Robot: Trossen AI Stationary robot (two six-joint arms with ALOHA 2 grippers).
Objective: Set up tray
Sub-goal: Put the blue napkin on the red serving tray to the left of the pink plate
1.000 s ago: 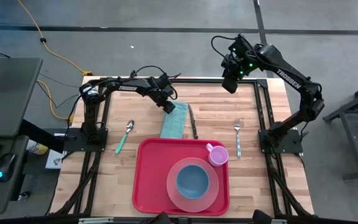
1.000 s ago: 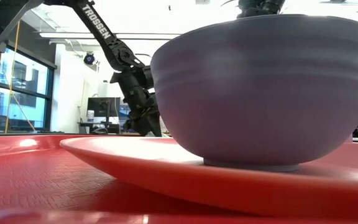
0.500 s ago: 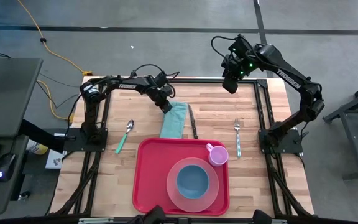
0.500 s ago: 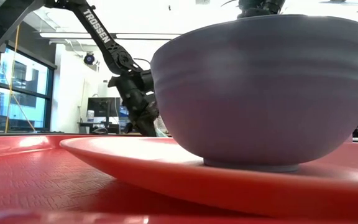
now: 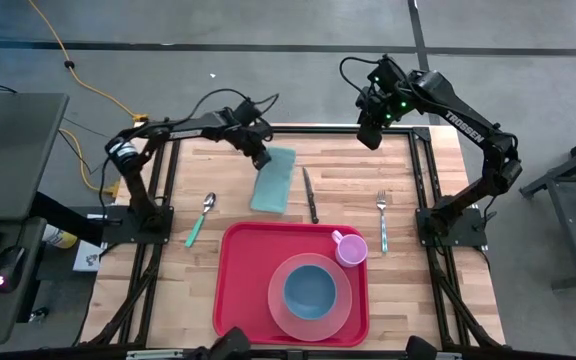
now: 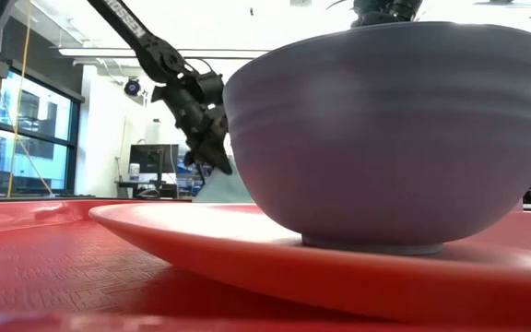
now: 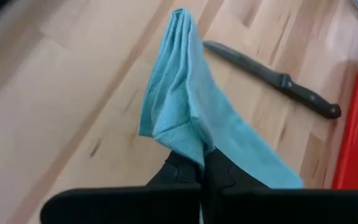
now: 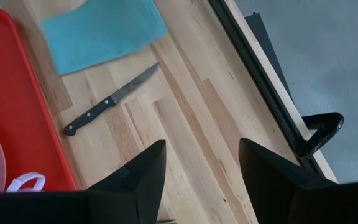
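Here the glossy red tray (image 5: pixel 243 290) apparently lies flat, left fingers (image 7: pixel 185 174) pinching the teal cloth (image 5: pixel 273 180), right fingers (image 8: pixel 148 171) spread.

Bright, even light; blurred foreground

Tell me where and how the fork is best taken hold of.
Grip the fork across its thin handle, near the middle, coming straight down from above. It lies flat on the bare table, tines away from the tray, clear on both sides; the open right pincer is nearer.
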